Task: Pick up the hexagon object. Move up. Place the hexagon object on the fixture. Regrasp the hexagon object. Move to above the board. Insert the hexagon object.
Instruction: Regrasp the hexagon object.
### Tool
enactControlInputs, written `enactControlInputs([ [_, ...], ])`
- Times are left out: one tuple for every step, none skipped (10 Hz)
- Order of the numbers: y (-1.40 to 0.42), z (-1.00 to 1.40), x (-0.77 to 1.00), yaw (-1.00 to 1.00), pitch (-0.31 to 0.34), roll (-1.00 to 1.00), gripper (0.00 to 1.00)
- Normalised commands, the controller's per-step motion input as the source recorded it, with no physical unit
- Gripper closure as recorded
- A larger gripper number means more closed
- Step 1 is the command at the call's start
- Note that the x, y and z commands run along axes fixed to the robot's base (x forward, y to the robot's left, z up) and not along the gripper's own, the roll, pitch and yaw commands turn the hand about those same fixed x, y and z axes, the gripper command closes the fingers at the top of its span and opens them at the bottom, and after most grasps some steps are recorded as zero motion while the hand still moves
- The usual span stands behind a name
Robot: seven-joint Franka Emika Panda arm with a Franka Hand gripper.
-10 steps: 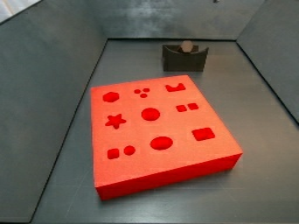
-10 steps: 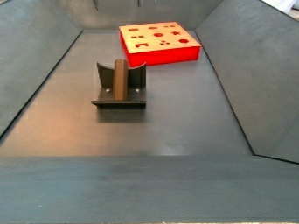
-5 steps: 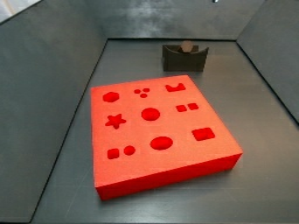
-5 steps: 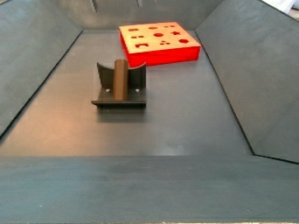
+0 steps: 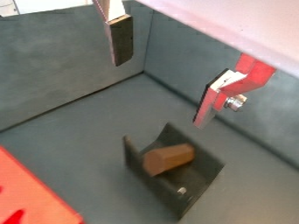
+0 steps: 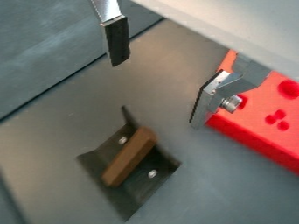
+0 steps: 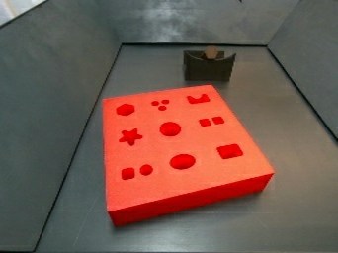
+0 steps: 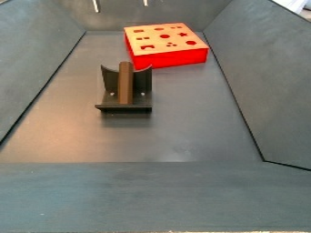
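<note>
The gripper [image 5: 163, 66] hangs above the fixture [image 5: 176, 171] with its fingers [image 5: 121, 39] spread wide and nothing between them. In both wrist views the two plates stand well apart, well clear of the fixture below. The gripper barely shows in the side views: only thin finger tips appear at the top edge of one [image 8: 122, 5].

The peg [image 6: 126, 157] lies in the fixture's notch, tilted, and touches nothing else. In a side view its end shows just above the fixture's top [image 7: 209, 52]. The board [image 7: 179, 148] lies well apart from the fixture, and every recess seen on it is empty.

Judged step: regrasp not yet begun.

Risks from here:
- The peg rests loose and slanted. If one pad meets it before the other, the peg may roll or slide out of the notch.
- If the fingers come down off-line, a plate may strike a fixture wall instead of passing beside the peg.
- A grip taken off-centre or askew would leave the peg tilted in the fingers, and it may then jam at the board's hexagon recess.
</note>
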Motion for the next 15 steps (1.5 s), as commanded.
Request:
enactControlInputs([
  [-0.02,0.01,-0.02,0.04,-0.01,1.0,0.0],
  [-0.02,0.01,-0.01,0.05,-0.007,1.0,0.0],
  [-0.02,0.0,0.01,0.05,0.002,1.0,0.0],
  [-0.02,-0.01,0.02,0.05,0.008,1.0,0.0],
  [-0.02,-0.01,0.04,0.05,0.016,1.0,0.0],
  [-0.03,-0.01,0.05,0.05,0.028,1.0,0.0],
  [-0.03,-0.01,0.06,0.06,0.052,1.0,0.0],
  [-0.03,0.0,0.08,0.07,0.075,1.0,0.0],
  [-0.04,-0.01,0.09,0.09,0.117,1.0,0.0],
  [-0.04,-0.02,0.09,0.1,0.123,0.82,0.0],
  [-0.04,-0.01,0.09,0.11,0.122,0.69,0.0],
  [-0.04,-0.01,0.09,0.13,0.111,0.43,0.0],
  [-0.02,0.0,0.08,0.14,0.089,0.25,0.0],
  [0.08,-1.0,0.03,0.17,0.04,0.21,0.0],
  [0.08,-1.0,0.03,0.17,0.018,0.2,0.0],
])
